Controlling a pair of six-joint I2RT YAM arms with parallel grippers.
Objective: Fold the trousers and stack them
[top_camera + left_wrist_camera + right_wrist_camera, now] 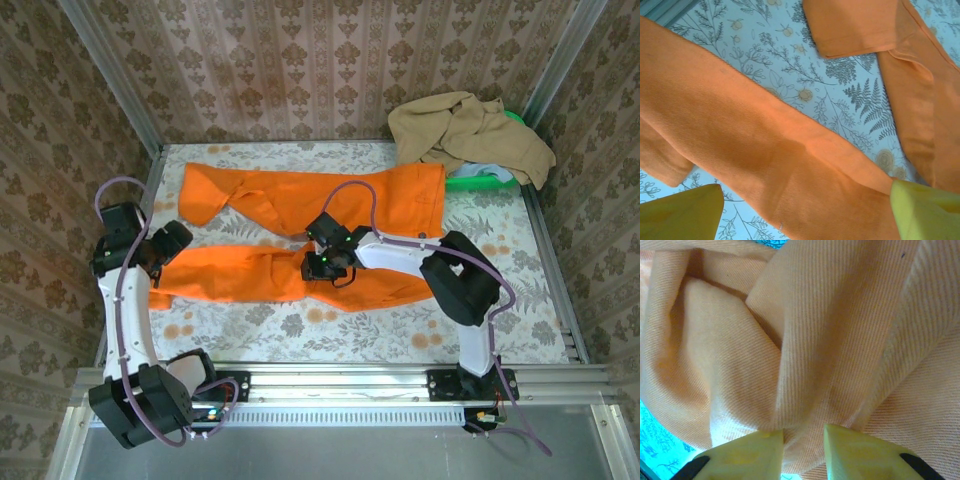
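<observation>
left hand: spread wide | right hand: pinched nearly closed

Top cam: trousers lie flat on the floral table, waist to the right, both legs running left with a gap between them. The far leg is bent and twisted toward its cuff. The near leg is rumpled around the middle. Right gripper sits on the near leg close to the crotch, touching the fabric. Left gripper is at the near leg's cuff, at the table's left edge. Jaw state is probably not readable from up here for either one. Tan garment is heaped over a green basket in the far right corner, just beside the waistband.
</observation>
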